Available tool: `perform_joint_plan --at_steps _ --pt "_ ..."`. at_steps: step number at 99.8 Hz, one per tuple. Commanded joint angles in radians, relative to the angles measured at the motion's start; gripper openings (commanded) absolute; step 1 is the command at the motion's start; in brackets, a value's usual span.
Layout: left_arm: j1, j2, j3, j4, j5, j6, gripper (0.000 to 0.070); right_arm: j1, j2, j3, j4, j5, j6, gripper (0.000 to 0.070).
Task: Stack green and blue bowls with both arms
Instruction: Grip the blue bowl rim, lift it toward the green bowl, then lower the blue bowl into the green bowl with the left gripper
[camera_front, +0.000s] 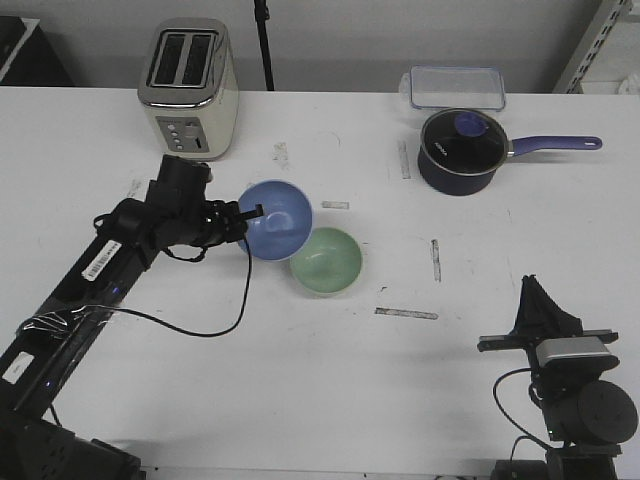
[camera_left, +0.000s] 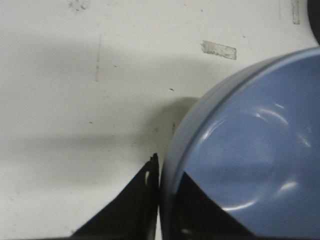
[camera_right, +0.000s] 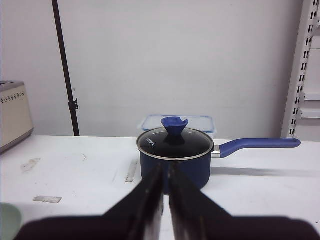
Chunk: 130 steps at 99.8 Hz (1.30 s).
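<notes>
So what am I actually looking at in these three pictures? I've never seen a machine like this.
It is a robot with two black jointed arms at a white table. The wide picture looks forward over the table; the other two come from small cameras on each wrist.

The left end effector is clamped on the rim of the blue bowl; its wrist picture shows one finger outside the rim and one inside. The bowl is tilted, held in the air near the green bowl.

The right end effector is shut and empty, near the table's edge, facing a navy saucepan with a glass lid. Also there: a cream toaster and a clear plastic box.
</notes>
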Motion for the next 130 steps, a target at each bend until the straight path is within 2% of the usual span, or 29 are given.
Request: perform_joint_plan --at_steps 1,25,56,88,104,130 --pt "-0.029 0.037 0.028 0.004 -0.005 -0.032 0.0001 0.0 -0.001 0.003 0.013 0.001 0.014 0.001" --pt "-0.127 0.156 0.148 -0.021 -0.006 -0.034 0.0001 0.0 -0.001 0.003 0.013 0.001 0.014 0.001" --pt "-0.175 0.314 0.263 -0.164 -0.006 -0.005 0.0001 0.0 -0.001 0.003 0.013 0.001 0.014 0.001" --pt "-0.176 0.352 0.263 -0.136 -0.006 0.0 0.0006 0.0 -0.001 0.003 0.013 0.001 0.014 0.001" --pt "-0.177 0.38 0.263 -0.131 0.0 0.021 0.0084 0.0 -0.001 0.003 0.013 0.001 0.014 0.001" --pt "-0.187 0.383 0.263 -0.094 0.01 0.026 0.0084 0.0 -0.001 0.003 0.013 0.001 0.014 0.001"
